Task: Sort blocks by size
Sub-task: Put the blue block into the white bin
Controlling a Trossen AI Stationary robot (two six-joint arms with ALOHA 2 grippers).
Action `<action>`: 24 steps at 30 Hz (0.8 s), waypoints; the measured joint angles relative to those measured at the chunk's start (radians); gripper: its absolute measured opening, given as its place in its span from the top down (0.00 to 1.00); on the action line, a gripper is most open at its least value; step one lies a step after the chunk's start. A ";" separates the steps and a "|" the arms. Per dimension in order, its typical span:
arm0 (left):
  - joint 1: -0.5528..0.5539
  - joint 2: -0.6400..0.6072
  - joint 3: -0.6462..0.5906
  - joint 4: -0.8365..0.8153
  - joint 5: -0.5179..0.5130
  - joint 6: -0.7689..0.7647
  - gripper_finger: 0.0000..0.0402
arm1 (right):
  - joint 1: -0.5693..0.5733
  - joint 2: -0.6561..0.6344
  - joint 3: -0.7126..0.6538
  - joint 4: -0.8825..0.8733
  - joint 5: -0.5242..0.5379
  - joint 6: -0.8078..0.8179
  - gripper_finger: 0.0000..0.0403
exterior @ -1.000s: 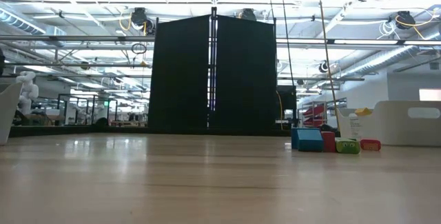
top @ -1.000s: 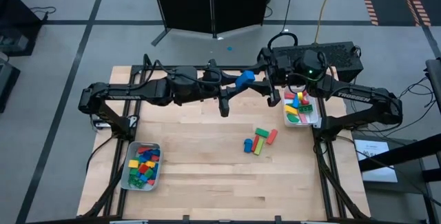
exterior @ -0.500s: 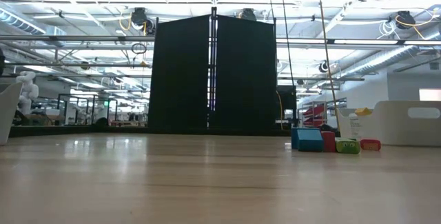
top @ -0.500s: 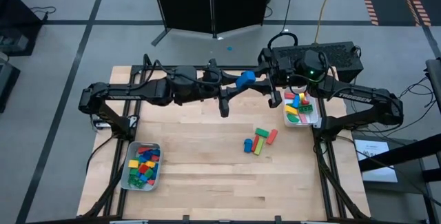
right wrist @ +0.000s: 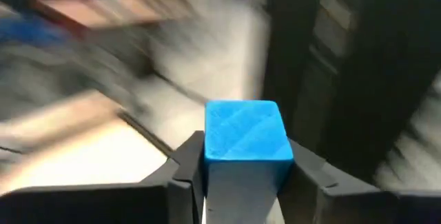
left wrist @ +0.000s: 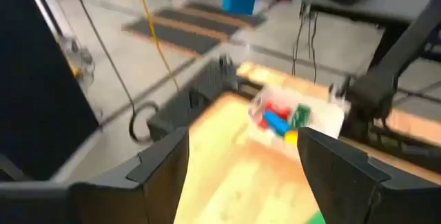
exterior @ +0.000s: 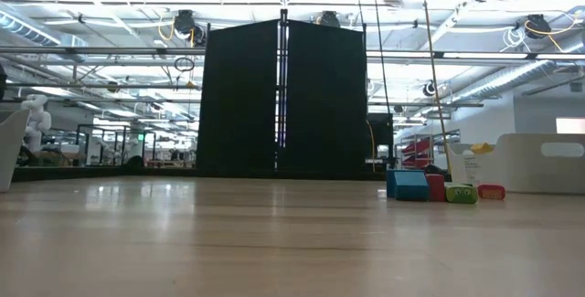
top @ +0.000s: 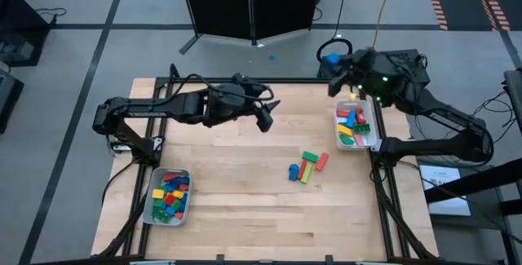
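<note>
One blue block [right wrist: 244,133] sits clamped in the right end effector [top: 332,58], raised just past the counter's [top: 245,208] far right corner. Left end effector [top: 265,122], fingers spread and empty, hangs over the far middle. Loose blocks [top: 307,167] lie right of centre; more fill the right-edge tray [top: 377,139] and the near-left tray [top: 147,208].

Bright overhead lighting glares; both wrist views motion-blurred.

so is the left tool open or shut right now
Open. In the left wrist view the left tool shows its two dark fingers spread wide with nothing between them, the table and the right-edge tray of blocks beyond.
</note>
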State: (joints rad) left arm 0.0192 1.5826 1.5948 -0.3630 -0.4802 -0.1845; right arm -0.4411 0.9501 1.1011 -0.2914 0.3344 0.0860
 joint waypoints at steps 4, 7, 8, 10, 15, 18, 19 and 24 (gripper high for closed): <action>0.007 0.011 0.000 -0.067 0.003 -0.073 0.33 | -0.057 -0.015 -0.001 -0.425 0.148 0.221 0.72; 0.011 0.021 -0.001 -0.075 0.002 -0.073 0.33 | -0.077 0.005 -0.020 -0.631 0.153 0.394 0.72; 0.011 0.026 0.000 -0.069 0.002 -0.073 0.32 | -0.079 0.011 -0.040 -0.688 0.165 0.450 0.72; 0.010 0.032 -0.001 -0.078 0.003 -0.073 0.32 | -0.086 0.017 -0.090 -0.753 0.167 0.544 0.72; 0.011 0.048 -0.001 -0.083 0.009 -0.073 0.32 | -0.089 0.015 -0.248 -0.759 0.101 0.691 0.72; 0.010 0.056 -0.001 -0.080 0.043 -0.074 0.32 | -0.089 0.014 -0.332 -0.758 0.101 0.755 0.72; 0.010 0.059 -0.001 -0.083 0.052 -0.074 0.32 | -0.089 0.015 -0.355 -0.759 0.101 0.768 0.72; 0.010 0.068 0.000 -0.074 0.071 -0.129 0.32 | -0.089 0.014 -0.415 -0.759 0.099 0.774 0.53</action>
State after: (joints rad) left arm 0.0296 1.6505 1.5951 -0.4369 -0.4091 -0.3137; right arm -0.5301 0.9646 0.6865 -1.0500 0.4332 0.8604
